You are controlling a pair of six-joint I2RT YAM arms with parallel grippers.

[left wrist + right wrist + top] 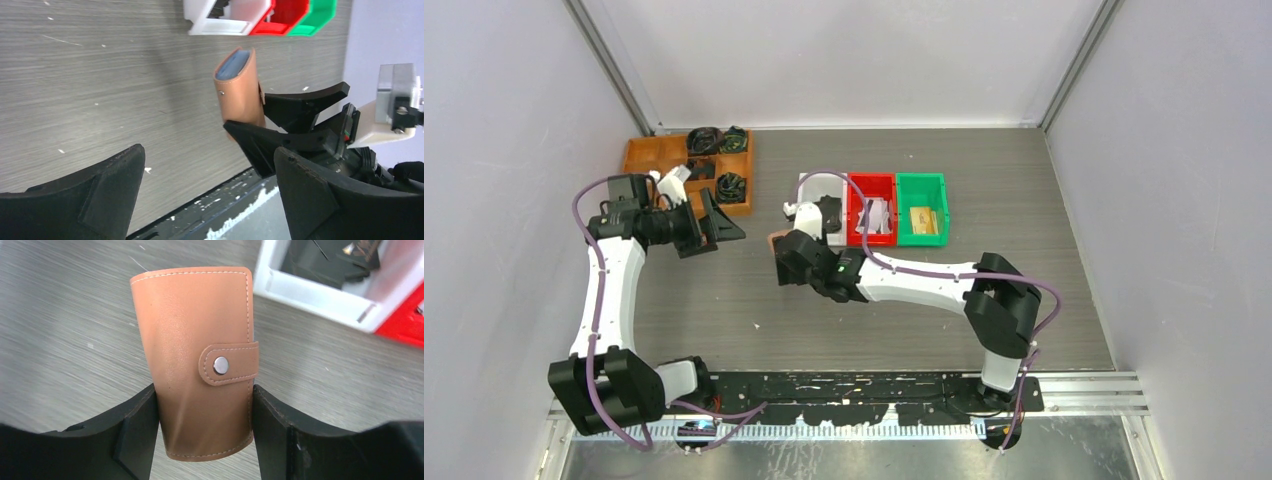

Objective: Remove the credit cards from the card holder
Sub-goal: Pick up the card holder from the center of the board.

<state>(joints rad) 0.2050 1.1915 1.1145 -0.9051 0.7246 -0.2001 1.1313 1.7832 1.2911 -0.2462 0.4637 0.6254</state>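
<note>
Grey table [724,300], card holder [197,335] clamped in right jaws, snap strap [227,363] only from right wrist, left jaws wide

**Worktop: surface and load**

Grey wood-grain laminate worktop [724,300], walled on three sides; small white specks show on it in the left wrist view. In the far-left corner sits an orange compartmented tray [646,155], one long side towards the far edge. Right of it, around mid-width in the far half, three small open plastic bins stand touching in a row: white [807,190], red [871,178], green [921,178]. A black mounting rail [864,385] runs along the near edge.
</note>
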